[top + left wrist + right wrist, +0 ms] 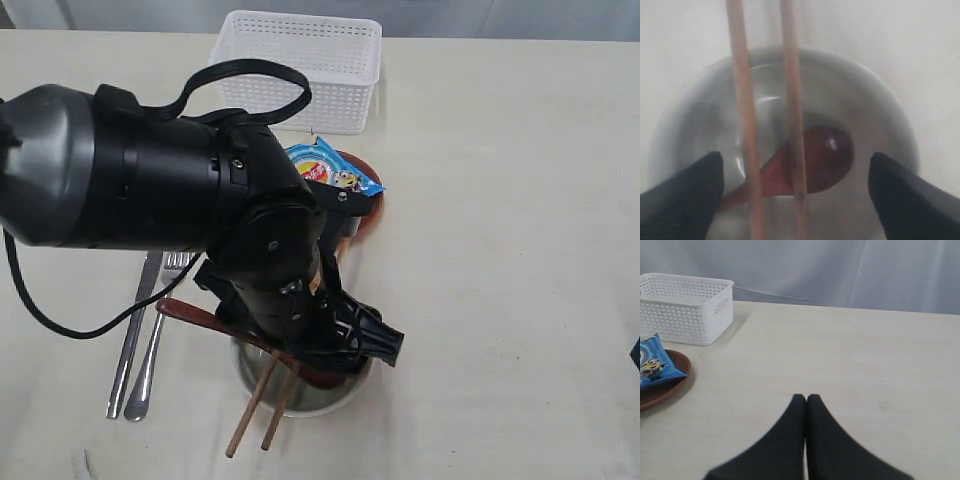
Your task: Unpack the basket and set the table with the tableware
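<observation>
My left arm (pixel 200 190) hangs over the pale bowl (pixel 300 402) near the table's front edge. In the left wrist view the left gripper (pixel 795 157) is open, its fingertips (pixel 695 185) wide apart above the bowl (pixel 865 110). The red-brown wooden spoon (pixel 827 155) lies with its head in the bowl and its handle (pixel 190 312) over the rim. Two chopsticks (pixel 740 75) rest across the bowl, their ends (pixel 250 410) sticking out. The knife (pixel 133 330) and fork (pixel 155 345) lie side by side to the left. My right gripper (pixel 806 397) is shut and empty above the table (pixel 865 365). The steel cup is out of view.
The white basket (pixel 300 65) stands at the back; it also shows in the right wrist view, basket (pixel 685 307). The brown plate (pixel 368 208) in front of it carries a blue chip bag (pixel 330 167). Bare table (pixel 520 250) stretches to the right.
</observation>
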Robot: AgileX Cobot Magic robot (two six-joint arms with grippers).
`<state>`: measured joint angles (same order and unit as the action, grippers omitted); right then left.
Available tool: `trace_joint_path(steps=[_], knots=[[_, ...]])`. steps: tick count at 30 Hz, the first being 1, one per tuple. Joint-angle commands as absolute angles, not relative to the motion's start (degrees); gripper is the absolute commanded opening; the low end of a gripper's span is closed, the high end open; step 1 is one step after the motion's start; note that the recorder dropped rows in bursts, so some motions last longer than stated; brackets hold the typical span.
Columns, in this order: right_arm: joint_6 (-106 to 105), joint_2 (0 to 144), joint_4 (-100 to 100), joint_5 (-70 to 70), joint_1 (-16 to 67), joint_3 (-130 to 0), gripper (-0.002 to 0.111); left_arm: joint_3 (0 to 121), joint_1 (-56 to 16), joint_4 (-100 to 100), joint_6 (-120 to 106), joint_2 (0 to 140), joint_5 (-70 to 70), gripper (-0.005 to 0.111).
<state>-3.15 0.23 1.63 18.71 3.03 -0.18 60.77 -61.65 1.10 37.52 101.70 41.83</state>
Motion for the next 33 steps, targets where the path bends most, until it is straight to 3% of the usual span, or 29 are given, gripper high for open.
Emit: trace_joint_path(steps=[1,8,21,23,27,33], knots=[[-3.30,0.00,1.64,18.57,2.91,0.00,0.000,60.79,-61.91,1.93,37.77,101.25,40.86,0.065],[-3.30,0.00,1.64,18.57,2.91,0.00,0.000,65.48,-61.91,5.40,37.26,101.25,43.74,0.043],[-3.30,0.00,1.64,18.57,2.91,0.00,0.000,74.76,-61.91,14.53,35.89,101.25,54.59,0.040],[-3.30,0.00,1.64,18.57,2.91,0.00,0.000,75.69,-61.91,14.53,34.70,101.25,55.83,0.031],[-3.30,0.00,1.64,18.57,2.91,0.00,0.000,77.04,-61.91,14.66,32.77,101.25,57.65,0.001],[-3.30,0.00,1.64,18.57,2.91,0.00,0.000,78.04,-61.91,14.76,32.77,99.96,57.52,0.000]])
